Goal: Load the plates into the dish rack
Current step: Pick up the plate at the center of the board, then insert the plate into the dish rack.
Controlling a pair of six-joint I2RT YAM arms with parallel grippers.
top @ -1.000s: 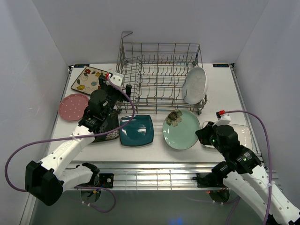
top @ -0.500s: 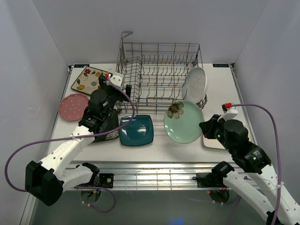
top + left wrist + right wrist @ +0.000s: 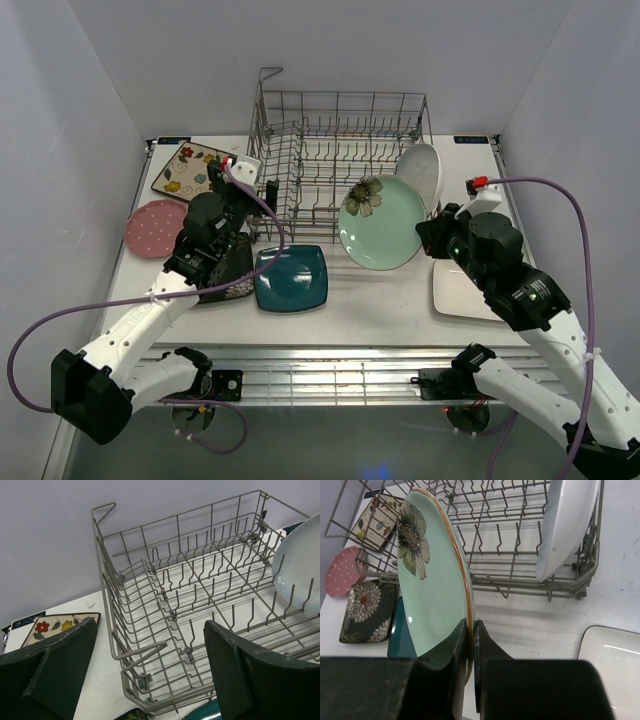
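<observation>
My right gripper is shut on the rim of the mint-green flowered plate. It holds the plate tilted, face up, above the table, just in front of the dish rack. A white oval plate stands among the tines at the rack's right end. My left gripper hangs open and empty by the rack's near left corner. On the table lie the teal square, the dark patterned square, the cream floral square, the pink round and the white rectangular plate.
White walls close in the table on the left, right and back. The rack's tall wire handle rises at its far left corner. Purple cables loop from both arms over the table's near edge.
My right arm has lifted the mint-green plate off the table, tipped it partway and carried it up toward the rack. The white rectangular plate is now uncovered. The left arm has barely moved.
</observation>
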